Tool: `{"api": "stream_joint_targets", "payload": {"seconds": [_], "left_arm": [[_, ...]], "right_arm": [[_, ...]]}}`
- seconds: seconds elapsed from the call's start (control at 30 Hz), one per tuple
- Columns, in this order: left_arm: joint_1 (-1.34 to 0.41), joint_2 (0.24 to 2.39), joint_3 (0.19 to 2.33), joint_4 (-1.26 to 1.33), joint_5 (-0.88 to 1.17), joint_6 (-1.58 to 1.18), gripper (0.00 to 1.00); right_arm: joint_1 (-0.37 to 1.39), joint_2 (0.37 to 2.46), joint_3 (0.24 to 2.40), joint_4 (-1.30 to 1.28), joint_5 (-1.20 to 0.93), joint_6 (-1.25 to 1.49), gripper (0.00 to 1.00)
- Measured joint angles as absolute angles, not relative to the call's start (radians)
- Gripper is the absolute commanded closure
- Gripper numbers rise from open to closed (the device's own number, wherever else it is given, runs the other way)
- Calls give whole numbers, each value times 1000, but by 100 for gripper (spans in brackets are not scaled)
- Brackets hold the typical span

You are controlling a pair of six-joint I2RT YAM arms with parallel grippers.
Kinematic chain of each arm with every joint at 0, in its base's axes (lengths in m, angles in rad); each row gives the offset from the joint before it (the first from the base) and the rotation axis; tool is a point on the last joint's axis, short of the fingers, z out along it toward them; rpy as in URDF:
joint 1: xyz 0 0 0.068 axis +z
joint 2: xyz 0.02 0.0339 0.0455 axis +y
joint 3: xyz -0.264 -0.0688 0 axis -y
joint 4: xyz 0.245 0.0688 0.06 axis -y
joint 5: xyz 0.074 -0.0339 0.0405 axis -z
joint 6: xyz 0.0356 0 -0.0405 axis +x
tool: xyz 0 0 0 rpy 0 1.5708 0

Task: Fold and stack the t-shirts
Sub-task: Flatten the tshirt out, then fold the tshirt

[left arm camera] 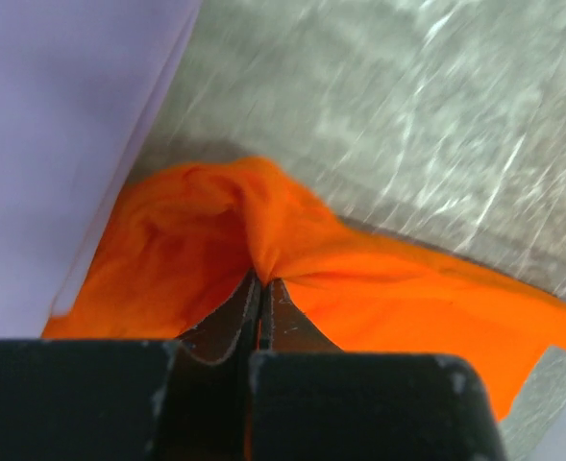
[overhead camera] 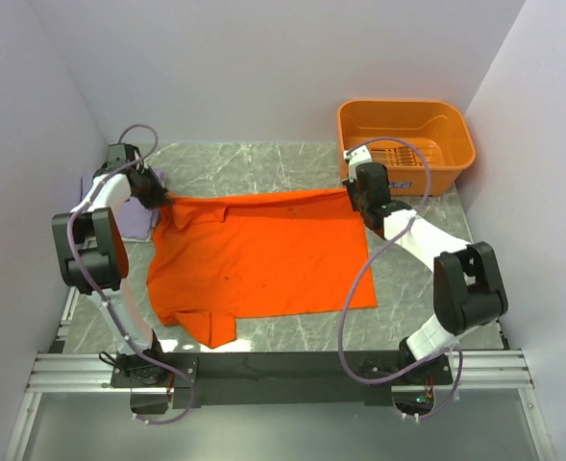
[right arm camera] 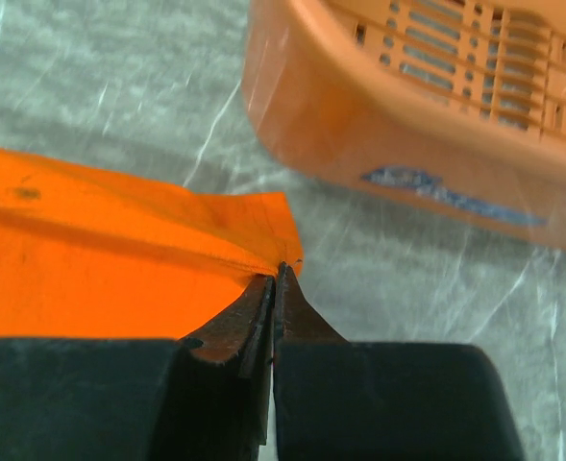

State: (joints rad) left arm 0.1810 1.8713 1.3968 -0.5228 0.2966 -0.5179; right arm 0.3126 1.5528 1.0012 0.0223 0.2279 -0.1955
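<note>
The left gripper (left arm camera: 261,284) is pinching its jaws tight on a bunched edge of the orange t-shirt (overhead camera: 263,254) at its upper left, while the right gripper (right arm camera: 277,277) is clamping shut on its upper right hem corner. The shirt is lying spread across the middle of the marbled grey table (overhead camera: 254,158), with a pale lavender t-shirt (overhead camera: 140,226) sitting at frame left, partly behind the left arm, and an orange plastic basket (overhead camera: 455,161) standing upper right.

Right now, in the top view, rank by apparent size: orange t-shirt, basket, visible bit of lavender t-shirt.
1. orange t-shirt, spread flat.
2. basket.
3. lavender t-shirt, mostly hidden behind the left arm; only its visible patch counts.
</note>
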Motion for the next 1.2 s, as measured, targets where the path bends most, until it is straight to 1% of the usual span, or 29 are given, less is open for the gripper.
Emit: {"api": "stream_joint_targets", "payload": {"seconds": [0.1, 0.2, 0.27, 0.37, 0.4, 0.5, 0.53, 0.7, 0.8, 0.87, 1.07, 1.2], "left_arm": [[175, 1912, 1458, -514, 297, -518, 98], [171, 1908, 1473, -507, 298, -520, 98], [171, 1905, 1471, -503, 298, -522, 95], [169, 1888, 1438, -471, 297, -537, 70], [168, 1882, 1427, -466, 294, -537, 52], [168, 1864, 1380, -437, 272, -543, 31], [167, 1857, 1364, -430, 263, -541, 28], [155, 1784, 1244, -400, 197, -538, 33], [133, 1760, 1206, -400, 169, -534, 34], [113, 1761, 1197, -393, 151, -534, 34], [83, 1783, 1210, -367, 109, -535, 44], [78, 1840, 1247, -363, 75, -535, 46]], "right_arm": [[313, 1595, 1035, 49, 238, -210, 100], [313, 1596, 1042, 62, 241, -214, 100], [312, 1596, 1044, 68, 241, -214, 100], [312, 1596, 1045, 67, 234, -212, 100], [312, 1596, 1045, 67, 231, -210, 100], [312, 1596, 1048, 67, 216, -204, 100], [312, 1596, 1049, 67, 214, -203, 100], [313, 1596, 1049, 67, 197, -194, 100], [313, 1596, 1049, 67, 189, -184, 100], [313, 1596, 1049, 67, 188, -179, 100], [313, 1596, 1049, 67, 180, -173, 100], [313, 1596, 1049, 67, 178, -173, 100]]}}
